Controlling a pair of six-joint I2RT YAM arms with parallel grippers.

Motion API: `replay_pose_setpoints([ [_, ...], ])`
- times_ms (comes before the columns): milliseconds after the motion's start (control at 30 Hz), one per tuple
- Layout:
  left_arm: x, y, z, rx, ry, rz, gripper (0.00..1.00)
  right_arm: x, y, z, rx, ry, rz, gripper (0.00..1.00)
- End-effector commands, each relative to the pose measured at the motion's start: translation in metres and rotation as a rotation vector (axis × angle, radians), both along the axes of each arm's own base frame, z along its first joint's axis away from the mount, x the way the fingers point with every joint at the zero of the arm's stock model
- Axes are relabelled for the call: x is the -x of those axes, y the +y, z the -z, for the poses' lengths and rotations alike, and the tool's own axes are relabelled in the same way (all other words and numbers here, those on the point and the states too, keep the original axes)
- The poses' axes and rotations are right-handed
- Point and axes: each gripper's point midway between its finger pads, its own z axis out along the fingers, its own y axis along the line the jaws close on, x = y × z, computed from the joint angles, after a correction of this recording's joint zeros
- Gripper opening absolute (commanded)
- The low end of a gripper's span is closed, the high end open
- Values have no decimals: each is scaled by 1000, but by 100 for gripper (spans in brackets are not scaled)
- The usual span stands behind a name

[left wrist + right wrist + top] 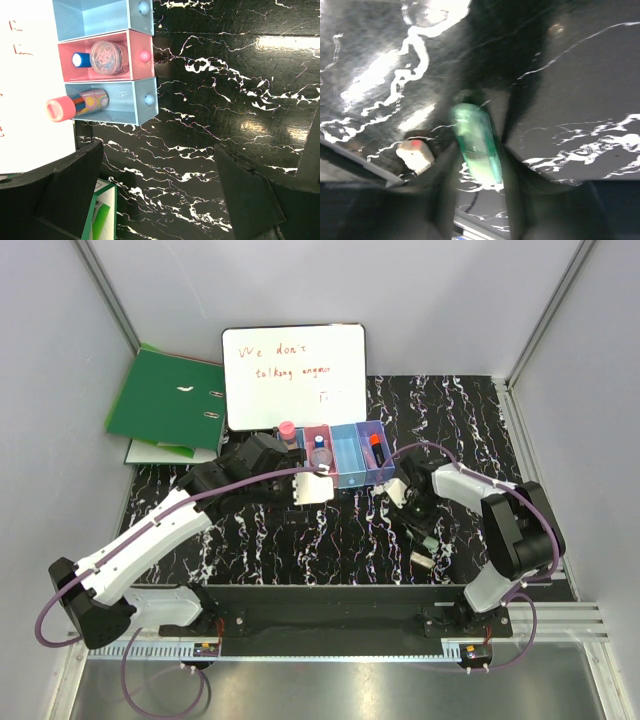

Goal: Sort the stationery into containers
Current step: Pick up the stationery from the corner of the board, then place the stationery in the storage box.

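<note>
L claw (160,185): fingers wide apart, nothing in it, above counter (350,540) near the bins (348,478). Bins L to R: pink-capped cylinder (287,429) in 1st blue; blue-capped tube (319,441) + clear pot (320,456) in pink; marker (375,450) in purple. R claw (479,165): fingers either side of green stick (475,140); view blurred, can't tell if clamped. Small bar (421,560) on counter just beside.

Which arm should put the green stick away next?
Right. The right end effector sits around the green stick; the left end effector hangs open and empty by the bins.
</note>
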Motion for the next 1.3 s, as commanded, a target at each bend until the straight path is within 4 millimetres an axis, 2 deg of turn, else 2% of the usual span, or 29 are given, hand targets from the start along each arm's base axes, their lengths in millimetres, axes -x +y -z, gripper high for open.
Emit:
replay_pose_setpoints([
  [0,-11,-8,-24,49,-73,0,99,-15,16,18,-44,-34,17,23],
  [67,-11,-9,-26,53,-78,2,99,-19,15,16,-34,-47,10,8],
  [133,-12,-9,-29,56,-84,2,99,-24,15,13,-32,-67,6,0],
  [267,-13,-9,-32,59,-90,-4,99,-31,18,-1,-46,-108,-1,0],
  [367,-13,-7,-33,59,-98,-7,99,-37,25,-23,-80,-133,5,0],
  [467,-12,-4,-33,59,-100,-15,99,-45,36,-51,-140,-164,16,0],
  [500,-11,-4,-32,60,-99,-16,99,-51,42,-67,-166,-188,37,0],
  [567,-10,-2,-34,66,-103,-21,99,-54,53,-81,-219,-186,68,0],
  [700,-8,2,-33,63,-106,-28,99,-71,71,-110,-281,-196,122,0],
  [867,-9,5,-38,69,-125,-33,99,-82,71,-105,-262,-197,120,0],
  [967,-9,8,-39,62,-139,-36,99,-92,79,-116,-292,-220,143,0],
  [1000,-9,8,-40,63,-143,-34,99,-101,83,-127,-308,-248,154,0],
  [1067,-7,10,-37,56,-139,-36,99,-112,89,-128,-312,-244,200,0],
  [1100,-7,11,-35,55,-138,-38,99,-127,94,-141,-331,-281,219,0],
  [1133,-6,12,-36,58,-138,-40,99,-136,97,-145,-333,-291,244,0],
  [1167,-6,12,-34,56,-134,-39,99,-144,102,-140,-334,-272,279,0],
  [1200,-6,12,-34,57,-133,-43,99,-159,109,-157,-367,-315,286,0],
  [1233,-5,12,-35,64,-132,-48,99,-168,113,-162,-382,-329,298,0],
  [1267,-4,13,-34,63,-130,-50,99,-177,118,-157,-385,-317,321,0],
])
